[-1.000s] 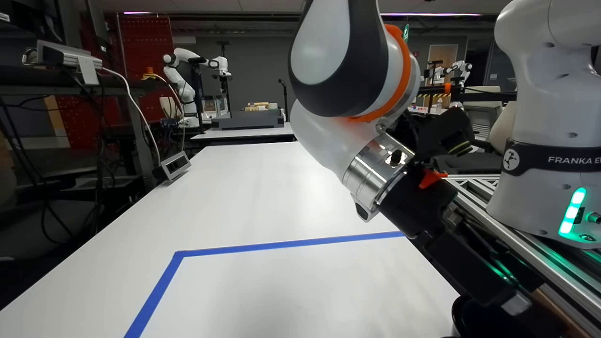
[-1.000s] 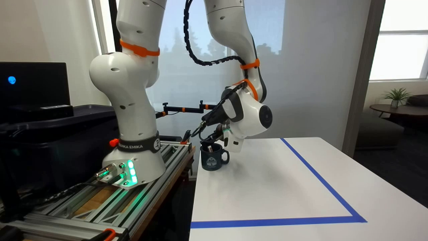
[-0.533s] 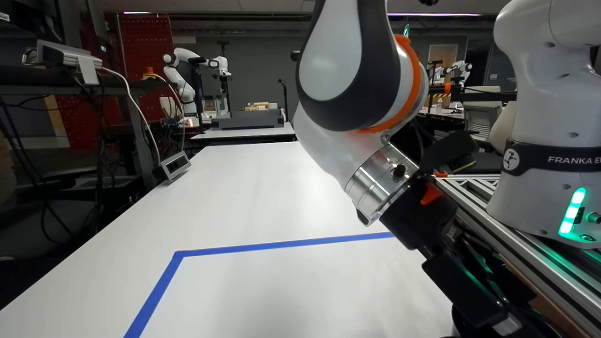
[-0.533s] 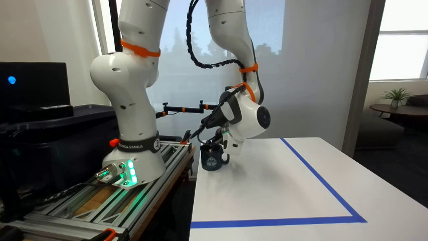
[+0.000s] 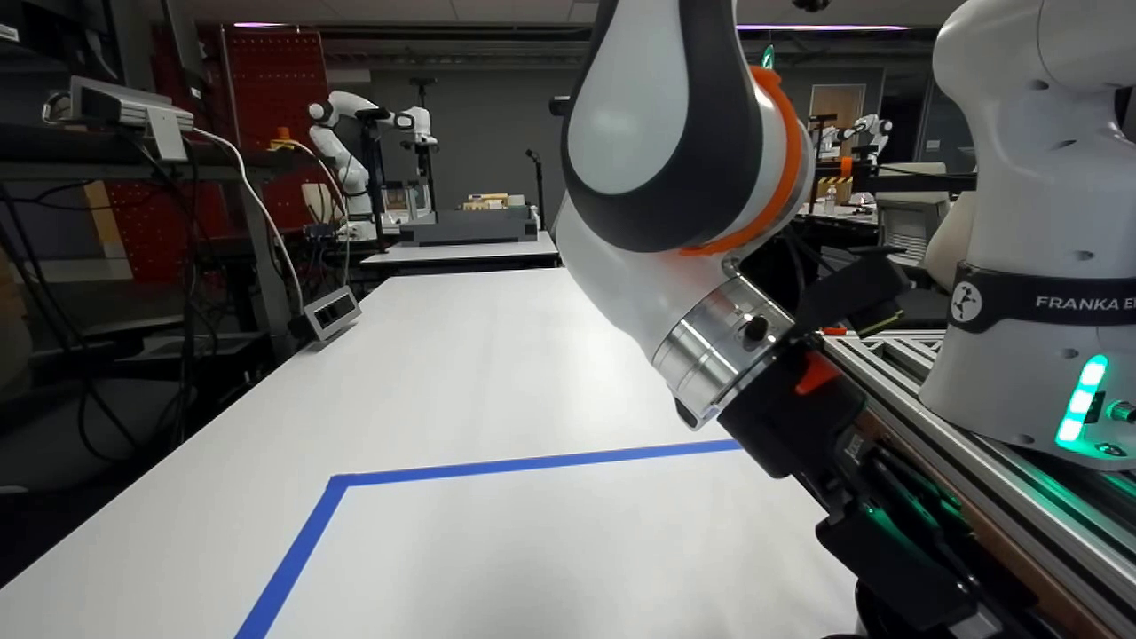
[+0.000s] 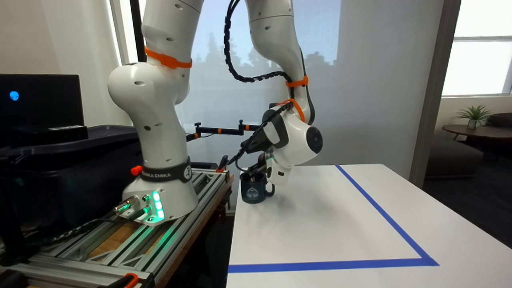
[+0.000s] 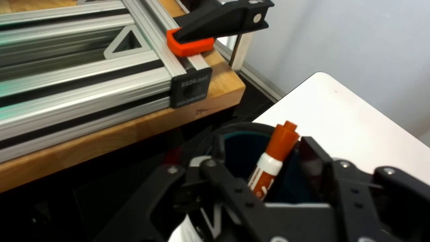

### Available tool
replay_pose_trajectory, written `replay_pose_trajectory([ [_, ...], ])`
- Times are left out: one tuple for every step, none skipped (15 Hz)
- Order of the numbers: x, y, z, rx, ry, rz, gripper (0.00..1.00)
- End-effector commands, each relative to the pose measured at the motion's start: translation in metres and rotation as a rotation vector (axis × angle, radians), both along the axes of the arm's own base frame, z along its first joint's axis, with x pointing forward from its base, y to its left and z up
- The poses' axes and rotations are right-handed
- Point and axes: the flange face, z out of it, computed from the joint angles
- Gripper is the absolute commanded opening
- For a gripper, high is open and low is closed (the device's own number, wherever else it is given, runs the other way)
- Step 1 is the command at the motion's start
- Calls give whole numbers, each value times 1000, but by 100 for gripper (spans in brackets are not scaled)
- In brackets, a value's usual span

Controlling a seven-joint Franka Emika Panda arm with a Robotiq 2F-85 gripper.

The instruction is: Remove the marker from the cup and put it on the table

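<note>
The gripper (image 7: 263, 149) is spread apart, with the marker (image 7: 272, 159) between (it seems) — likely grabbing time, so squeezing should come next.

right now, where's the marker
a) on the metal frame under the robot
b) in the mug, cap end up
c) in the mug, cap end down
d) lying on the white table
b: the wrist view shows the marker inside the dark mug, with its rust-orange cap up at the mouth and its other end out of sight.
</note>
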Motion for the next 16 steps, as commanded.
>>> replay_pose_trajectory([
  [-3,5,-1,-14,-18,-17,62],
  [-3,5,-1,-15,-21,-17,65],
  [-3,5,-1,-19,-23,-17,67],
  [-2,5,-1,-20,-26,-17,68],
  [-2,5,-2,-22,-32,-16,69],
  [-1,5,-2,-25,-40,-16,68],
  [1,5,-4,-28,-46,-16,67],
  [1,6,-5,-27,-49,-15,65],
  [2,6,-6,-32,-55,-16,63],
  [2,6,-7,-34,-58,-17,62],
  [2,6,-8,-37,-63,-20,59],
  [2,7,-8,-38,-63,-23,58],
  [2,7,-8,-39,-66,-26,54],
  [3,8,-8,-39,-68,-27,56],
  [3,8,-8,-41,-73,-29,54],
  [4,9,-9,-44,-78,-31,54],
])
